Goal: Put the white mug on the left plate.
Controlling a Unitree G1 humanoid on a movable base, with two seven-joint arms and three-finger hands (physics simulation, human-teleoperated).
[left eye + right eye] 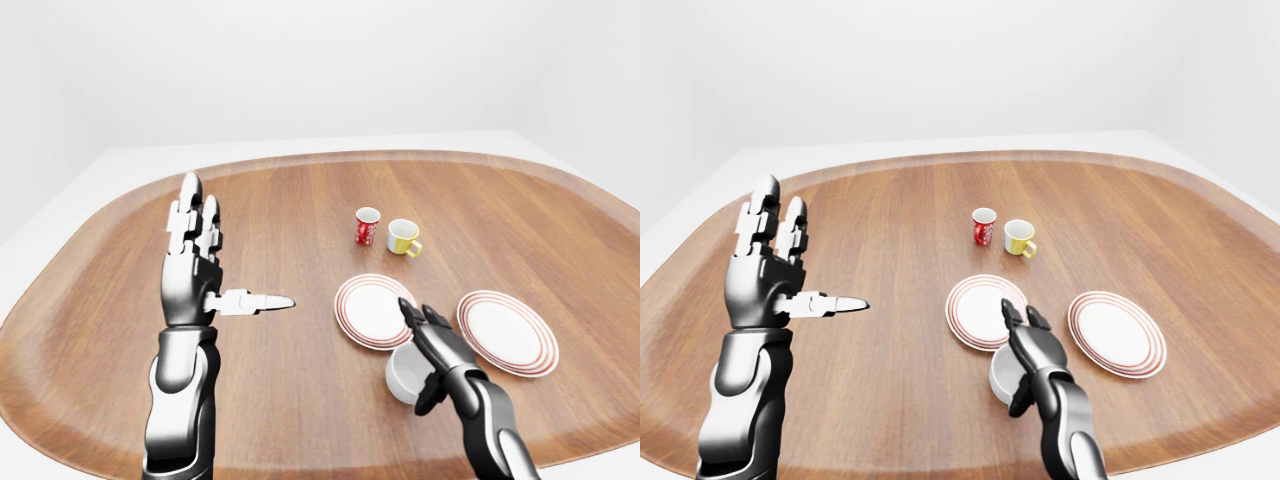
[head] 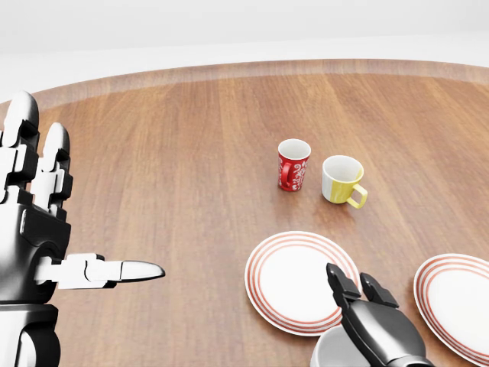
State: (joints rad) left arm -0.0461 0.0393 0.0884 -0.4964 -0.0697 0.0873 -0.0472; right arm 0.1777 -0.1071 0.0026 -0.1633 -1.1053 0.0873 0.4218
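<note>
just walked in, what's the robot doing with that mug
The right hand is at the white mug, fingers over its rim and thumb down its side; whether the grip has closed is hard to tell. The mug sits on the table, just below the left plate in the left-eye view, so it is not on the plate yet. The left hand is held up open, holding nothing. A red mug, a yellow mug and a right plate sit untouched.
</note>
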